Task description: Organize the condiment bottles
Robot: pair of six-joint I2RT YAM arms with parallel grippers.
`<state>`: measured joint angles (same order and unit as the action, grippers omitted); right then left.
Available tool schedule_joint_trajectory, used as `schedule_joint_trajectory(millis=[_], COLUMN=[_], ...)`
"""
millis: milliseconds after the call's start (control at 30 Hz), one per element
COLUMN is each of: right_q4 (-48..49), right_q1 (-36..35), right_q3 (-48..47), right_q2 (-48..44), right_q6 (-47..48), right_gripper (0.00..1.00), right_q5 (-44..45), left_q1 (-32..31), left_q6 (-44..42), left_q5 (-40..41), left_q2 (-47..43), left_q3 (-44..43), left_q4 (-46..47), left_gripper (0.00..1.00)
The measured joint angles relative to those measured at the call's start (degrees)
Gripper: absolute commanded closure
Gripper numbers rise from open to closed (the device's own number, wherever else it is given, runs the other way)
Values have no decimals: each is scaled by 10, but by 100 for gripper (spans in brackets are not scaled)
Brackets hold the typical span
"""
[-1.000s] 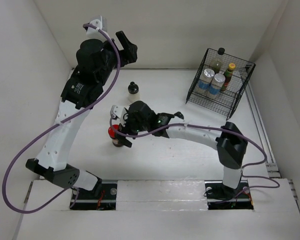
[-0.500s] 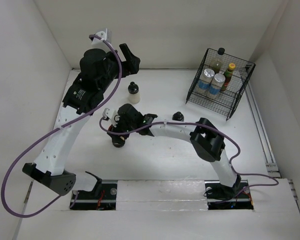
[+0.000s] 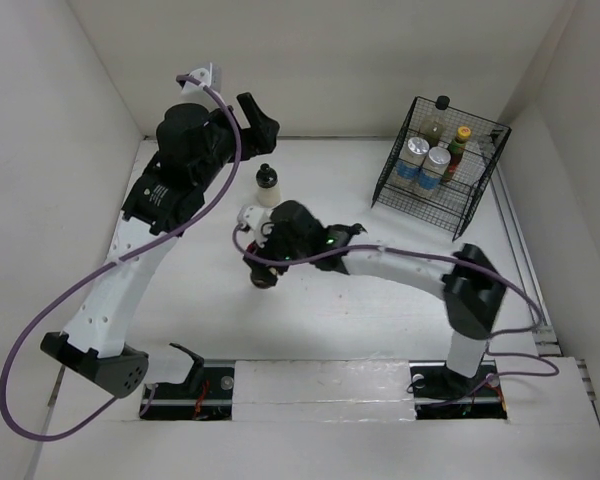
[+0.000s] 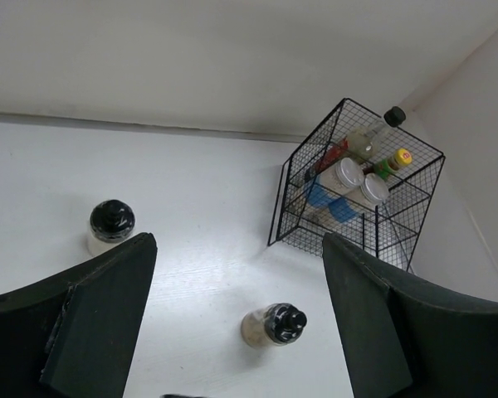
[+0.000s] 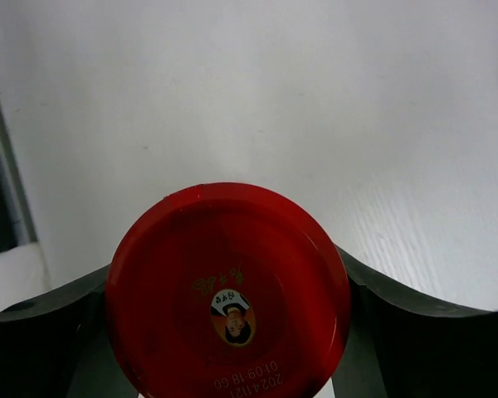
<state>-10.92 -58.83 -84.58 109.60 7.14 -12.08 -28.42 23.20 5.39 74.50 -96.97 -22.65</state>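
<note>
We see the white table (image 3: 360, 320), the black wire basket (image 3: 420, 205) at its far right holding four bottles, the left gripper (image 3: 258, 115) with fingers spread wide near the pale black-capped bottle (image 3: 267, 185), and the right gripper (image 3: 265, 262) clamping the red-lidded jar (image 5: 228, 290) left of centre.

1. White table (image 3: 310, 320), bare across most of its surface
2. Black wire basket (image 3: 388, 180) at the far right corner
3. Pale black-capped bottle (image 3: 267, 186) at the back, slightly left of centre
4. Tan black-capped bottle (image 4: 272, 325) between them, nearer
5. Red-lidded jar (image 5: 228, 290) left of centre; contact with the table unclear
</note>
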Motion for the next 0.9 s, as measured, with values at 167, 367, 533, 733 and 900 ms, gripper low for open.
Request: schedule_joint_trajectory(millis=[167, 367, 533, 733, 900], right_q4=[-33, -43, -89, -136, -135], right_q1=[72, 282, 455, 583, 647], right_q3=[65, 59, 20, -23, -33], right_q2=[-202, -356, -332, -252, -210], right_q6=[-16, -27, -26, -30, -42], right_gripper=[76, 79, 80, 81, 81], right_q5=[29, 74, 111, 106, 97], left_q1=[-18, -41, -92, -172, -176], left_q6=[-1, -2, -9, -29, -44], left_q5=[-34, -127, -133, -129, -126], left_q2=[20, 87, 132, 165, 166], left_q3=[-8, -14, -2, 15, 36], left_q4=[4, 11, 14, 22, 25], left_gripper=[23, 23, 23, 22, 22])
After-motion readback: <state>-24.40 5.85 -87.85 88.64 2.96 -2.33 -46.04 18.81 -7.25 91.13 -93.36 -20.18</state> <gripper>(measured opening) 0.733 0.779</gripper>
